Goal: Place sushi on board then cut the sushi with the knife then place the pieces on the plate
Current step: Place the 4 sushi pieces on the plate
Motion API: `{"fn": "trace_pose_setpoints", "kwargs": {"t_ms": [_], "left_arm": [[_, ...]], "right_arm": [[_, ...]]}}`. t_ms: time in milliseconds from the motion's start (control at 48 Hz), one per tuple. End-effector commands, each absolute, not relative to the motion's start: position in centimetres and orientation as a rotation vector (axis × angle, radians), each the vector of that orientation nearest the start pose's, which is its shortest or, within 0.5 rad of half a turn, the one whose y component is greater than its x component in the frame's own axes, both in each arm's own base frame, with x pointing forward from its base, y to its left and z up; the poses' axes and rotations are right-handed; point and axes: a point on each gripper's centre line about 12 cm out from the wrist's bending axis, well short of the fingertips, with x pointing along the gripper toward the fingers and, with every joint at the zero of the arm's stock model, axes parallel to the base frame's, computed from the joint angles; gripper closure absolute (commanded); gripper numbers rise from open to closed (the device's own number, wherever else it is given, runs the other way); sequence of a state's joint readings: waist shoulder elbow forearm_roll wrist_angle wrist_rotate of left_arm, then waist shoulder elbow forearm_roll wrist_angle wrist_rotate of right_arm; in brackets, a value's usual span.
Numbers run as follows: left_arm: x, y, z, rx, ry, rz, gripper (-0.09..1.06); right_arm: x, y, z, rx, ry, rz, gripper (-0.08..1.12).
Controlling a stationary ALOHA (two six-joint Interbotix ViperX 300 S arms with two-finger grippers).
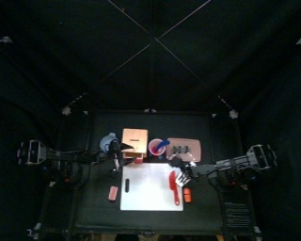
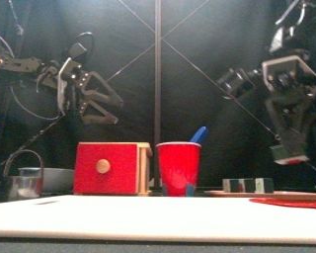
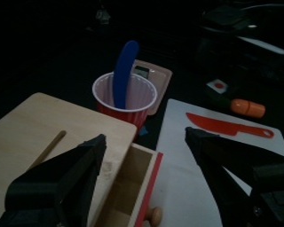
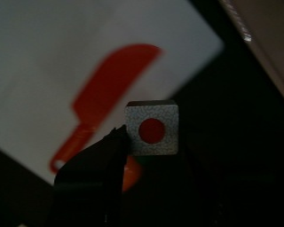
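Observation:
My right gripper [image 4: 153, 146] is shut on a sushi piece [image 4: 153, 129] with a white face and a red centre. It holds the piece in the air above the right part of the white cutting board [image 1: 147, 188], over the red knife [image 4: 109, 89]. In the front view that gripper [image 2: 290, 153] hangs high above the pink tray [image 2: 260, 195], where other sushi blocks lie. The red knife [image 1: 179, 188] lies flat on the board. My left gripper [image 3: 145, 155] is open with nothing in it, above the wooden box [image 3: 56, 151] beside the red cup [image 3: 123, 93].
The red cup [image 2: 180, 168] holds a blue knife [image 2: 197, 134] and stands between the wooden box [image 2: 112, 168] and the tray. A metal pot [image 2: 27, 181] sits at the far left. An orange toy [image 1: 113, 193] lies right of the board.

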State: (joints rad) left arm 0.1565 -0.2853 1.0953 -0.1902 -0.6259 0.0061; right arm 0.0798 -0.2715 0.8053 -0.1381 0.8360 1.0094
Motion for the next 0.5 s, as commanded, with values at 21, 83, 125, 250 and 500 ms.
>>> {"fn": "trace_pose_setpoints", "kwargs": {"t_ms": [21, 83, 125, 250, 500], "left_arm": [[29.6, 5.7, 20.3, -0.127, 0.138, 0.258, -0.05], [29.6, 5.7, 20.2, -0.122, 0.140, 0.255, -0.05], [29.6, 5.7, 20.2, -0.119, 0.142, 0.253, -0.05], [29.5, 5.7, 20.0, -0.111, 0.147, 0.248, -0.05], [29.3, 5.7, 20.2, -0.100, 0.142, 0.242, -0.05]], "right_arm": [[22.5, -1.0, 15.7, 0.701, 1.230, -0.765, 0.42], [21.4, -2.3, 15.3, 0.730, 1.211, -0.836, 0.42], [20.8, -3.3, 15.1, 0.756, 1.191, -0.892, 0.42], [19.4, -6.0, 14.9, 0.794, 1.125, -1.024, 0.42], [17.8, -10.5, 15.2, 0.823, 0.959, -1.145, 0.42]]}}
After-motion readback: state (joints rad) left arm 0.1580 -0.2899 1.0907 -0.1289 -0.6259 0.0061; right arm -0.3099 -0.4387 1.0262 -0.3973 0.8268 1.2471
